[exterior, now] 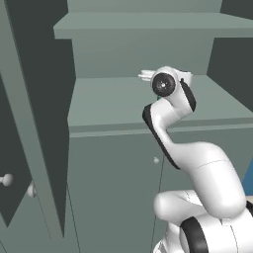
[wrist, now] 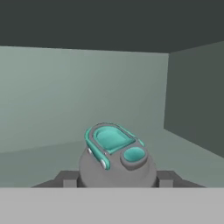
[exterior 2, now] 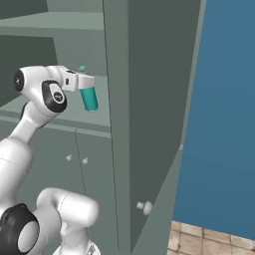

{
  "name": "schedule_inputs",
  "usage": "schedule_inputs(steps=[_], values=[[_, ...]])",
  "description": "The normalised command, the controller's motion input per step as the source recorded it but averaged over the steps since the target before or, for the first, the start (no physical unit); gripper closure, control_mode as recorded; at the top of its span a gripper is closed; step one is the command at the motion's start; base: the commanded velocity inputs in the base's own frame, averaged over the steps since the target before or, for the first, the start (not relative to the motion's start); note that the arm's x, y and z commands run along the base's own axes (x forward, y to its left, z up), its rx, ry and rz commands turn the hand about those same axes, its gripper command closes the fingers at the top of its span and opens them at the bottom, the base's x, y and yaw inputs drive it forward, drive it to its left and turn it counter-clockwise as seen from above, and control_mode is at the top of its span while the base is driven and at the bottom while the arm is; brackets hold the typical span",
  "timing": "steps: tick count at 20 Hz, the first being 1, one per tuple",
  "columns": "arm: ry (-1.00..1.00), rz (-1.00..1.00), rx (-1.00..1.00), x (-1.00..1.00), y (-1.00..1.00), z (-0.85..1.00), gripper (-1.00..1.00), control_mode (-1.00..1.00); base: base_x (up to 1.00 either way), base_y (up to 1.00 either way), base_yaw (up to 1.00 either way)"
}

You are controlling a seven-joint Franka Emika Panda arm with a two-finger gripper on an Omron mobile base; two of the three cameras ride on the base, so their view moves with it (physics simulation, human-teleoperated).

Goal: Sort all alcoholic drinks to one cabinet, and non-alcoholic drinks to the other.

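End effector (exterior 2: 85,83) grasping fat teal bottle (exterior 2: 89,98); rounded grey cap (wrist: 116,168) | inside cabinet (exterior 2: 119,99)

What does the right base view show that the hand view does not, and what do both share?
Right base view alone: the teal bottle's whole body hanging from the gripper above the cabinet shelf, the open cabinet door with its knob, and a blue wall. Hand view alone: the bottle's grey cap seen end-on between the fingertips, and the cabinet's back wall. Both share the held teal bottle and the cabinet interior.
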Motion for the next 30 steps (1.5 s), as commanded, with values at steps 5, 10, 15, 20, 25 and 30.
schedule_inputs(steps=[5, 10, 15, 20, 25, 30], values=[[-0.02, 0.01, 0.00, 0.33, -0.07, -0.44, 1.00, -1.00, 0.00, 0.00, 0.00], [-0.03, 0.02, 0.00, 0.37, -0.07, -0.45, 1.00, -1.00, 0.00, 0.00, 0.00], [-0.02, 0.02, 0.00, 0.25, -0.03, -0.37, 1.00, -1.00, 0.00, 0.00, 0.00], [-0.01, 0.02, 0.00, 0.16, 0.00, -0.22, -1.00, -1.00, 0.00, 0.00, 0.00], [-0.05, 0.00, 0.01, 0.01, -0.01, -0.02, -1.00, -1.00, 0.00, 0.00, 0.00], [-0.03, 0.00, 0.00, 0.00, 0.00, 0.00, -1.00, -1.00, 0.00, 0.00, 0.00]])
